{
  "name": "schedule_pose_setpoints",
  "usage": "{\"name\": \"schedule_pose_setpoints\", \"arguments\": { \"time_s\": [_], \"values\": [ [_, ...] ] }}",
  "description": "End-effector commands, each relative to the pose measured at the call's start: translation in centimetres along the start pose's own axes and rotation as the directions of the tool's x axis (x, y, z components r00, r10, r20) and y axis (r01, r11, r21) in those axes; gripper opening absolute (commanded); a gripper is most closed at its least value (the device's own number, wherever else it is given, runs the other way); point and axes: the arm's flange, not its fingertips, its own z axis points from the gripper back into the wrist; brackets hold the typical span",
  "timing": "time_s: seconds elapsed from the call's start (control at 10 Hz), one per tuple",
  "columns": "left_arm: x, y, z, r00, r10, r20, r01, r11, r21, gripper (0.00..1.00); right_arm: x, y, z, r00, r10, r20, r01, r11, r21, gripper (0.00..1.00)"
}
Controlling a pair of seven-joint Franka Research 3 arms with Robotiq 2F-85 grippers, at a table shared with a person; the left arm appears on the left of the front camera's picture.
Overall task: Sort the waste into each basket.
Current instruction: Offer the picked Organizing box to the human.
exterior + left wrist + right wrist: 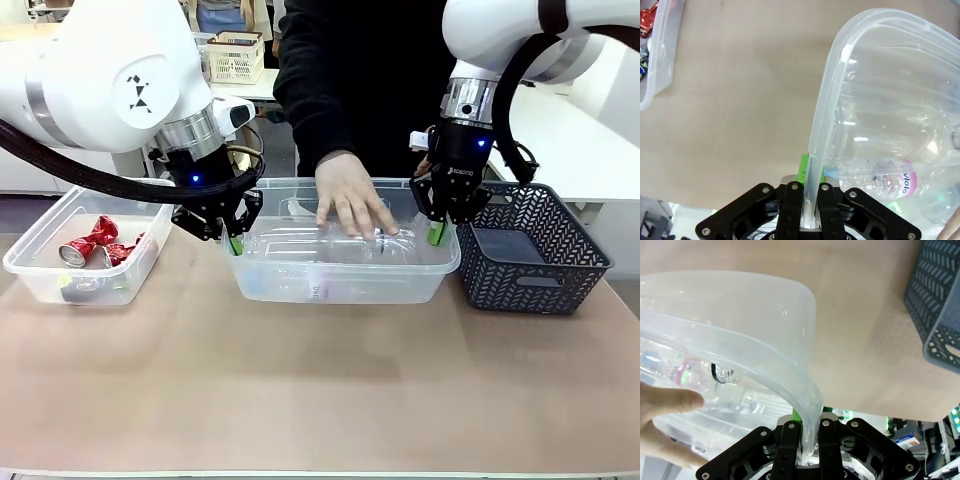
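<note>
The tabletop (320, 400) is a wide beige surface, and three containers stand in a row on its far half. In the middle is the big clear tub (340, 285), the larger of the see-through ones in the front view. Both arms hold it by the rim. The left gripper (232, 243) has its jaws pressed together on the rim at the tub's left end; in the left wrist view this gripper (807, 200) shows the rolled rim passing between the two black fingers, with a green pad beside it. The right gripper (436, 234) has its jaws closed on the rim at the tub's right end, and the right wrist view shows the same grip (807, 440) on the curved edge.

At the right, just beside the middle tub, stands the dark lattice basket (530, 250). At the left stands the second clear tub (45, 270), and in it lie crushed red cans (98, 243) with silver ends.

A person in a black top stands at the far side, and the person's hand (352, 200) reaches down into the middle tub. The fingers rest on a clear plastic bottle (330, 243) which lies on its side inside. Another bottle with a pale label (892, 184) lies lower in this tub.
</note>
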Motion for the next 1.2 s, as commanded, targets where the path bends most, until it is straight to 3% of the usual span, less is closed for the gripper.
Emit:
{"name": "schedule_pose_setpoints", "arguments": {
  "time_s": [0.0,1.1],
  "values": [
    [0.29,0.16,0.27,1.000,0.008,0.013,-0.008,1.000,-0.008,0.04,-0.35,0.18,0.37,1.000,0.011,0.006,-0.011,1.000,0.003,0.05],
    [0.29,0.16,0.27,1.000,0.008,0.013,-0.008,1.000,-0.008,0.04,-0.35,0.18,0.37,1.000,0.011,0.006,-0.011,1.000,0.003,0.05]
  ]
}}
